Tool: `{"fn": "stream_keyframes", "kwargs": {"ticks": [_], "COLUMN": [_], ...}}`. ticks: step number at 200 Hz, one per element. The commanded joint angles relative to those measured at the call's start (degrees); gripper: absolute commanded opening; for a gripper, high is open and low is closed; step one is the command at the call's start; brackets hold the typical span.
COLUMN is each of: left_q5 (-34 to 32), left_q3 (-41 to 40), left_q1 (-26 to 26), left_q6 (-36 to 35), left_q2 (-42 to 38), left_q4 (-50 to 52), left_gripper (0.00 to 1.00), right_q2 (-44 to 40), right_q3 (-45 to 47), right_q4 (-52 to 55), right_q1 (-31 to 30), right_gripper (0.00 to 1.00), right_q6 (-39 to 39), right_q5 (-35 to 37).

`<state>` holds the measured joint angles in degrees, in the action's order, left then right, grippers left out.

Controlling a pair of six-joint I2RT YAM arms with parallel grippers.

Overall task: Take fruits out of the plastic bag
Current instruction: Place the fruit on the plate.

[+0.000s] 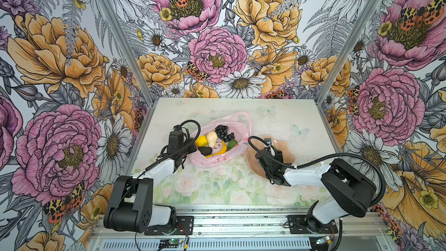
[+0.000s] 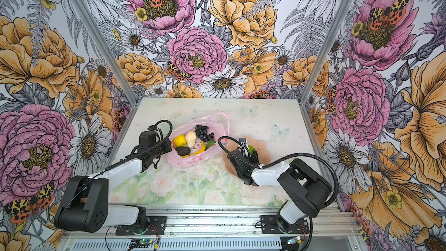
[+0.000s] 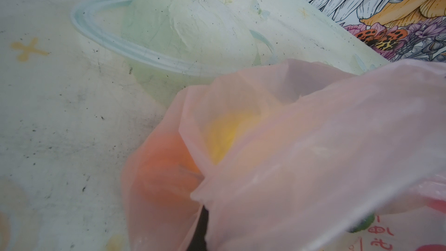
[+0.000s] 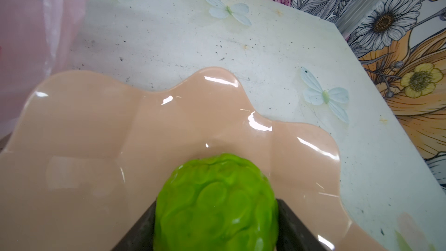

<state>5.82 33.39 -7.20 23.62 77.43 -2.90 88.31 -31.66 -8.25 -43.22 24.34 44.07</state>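
A: Left gripper [image 1: 193, 148] status?
B: It is clamping the bag [image 1: 218, 161] rim. Fruits [image 1: 212, 138] are lying inside, at the table [image 1: 277, 117] centre.
A: Right gripper [image 4: 217, 223]?
B: It is grasping a green fruit [image 4: 214, 184] over the dish [image 4: 96, 129].

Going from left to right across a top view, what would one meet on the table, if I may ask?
Left pincer clamping the rim of the plastic bag → yellow lemon → cream lump → grape bunch → right pincer holding a bumpy green fruit over the peach dish.

Open table [image 1: 277, 117] lies beyond the dish [image 4: 96, 141]; plastic bag [image 1: 212, 161] seemingly crowds its left side.
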Motion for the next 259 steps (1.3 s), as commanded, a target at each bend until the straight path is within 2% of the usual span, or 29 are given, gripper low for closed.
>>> {"fn": "stream_keyframes", "kwargs": {"ticks": [1,64,114,150,212,259], "left_q5": [1.1,1.1,1.0,1.1,1.5,1.4], "left_q3": [-0.7,-0.7,-0.8,-0.9,-0.8,-0.9], "left_q1": [0.7,0.7,0.7,0.7,0.7,0.6], "left_q6": [0.1,0.1,0.1,0.1,0.1,0.1], "left_q2": [0.5,0.5,0.3,0.2,0.3,0.2], "left_q4": [-1.4,-1.5,-1.4,-1.4,-1.5,-1.5], "left_gripper": [0.01,0.01,0.01,0.01,0.01,0.01], "right_q2": [-0.6,-4.5,-6.0,-8.2,-17.6,-18.3], "right_q3": [0.6,1.3,1.9,1.3,-1.3,-2.1], "right_q4": [-1.4,1.3,2.3,3.8,8.8,9.8], "right_q1": [-0.9,-3.8,-4.2,-4.3,-4.9,-4.3], "right_gripper": [0.56,0.75,0.85,0.86,0.86,0.86], "right_q6": [0.4,1.1,1.6,1.8,2.0,2.7], "right_q5": [0.0,-1.1,-1.5,-2.2,-5.0,-5.8]}}
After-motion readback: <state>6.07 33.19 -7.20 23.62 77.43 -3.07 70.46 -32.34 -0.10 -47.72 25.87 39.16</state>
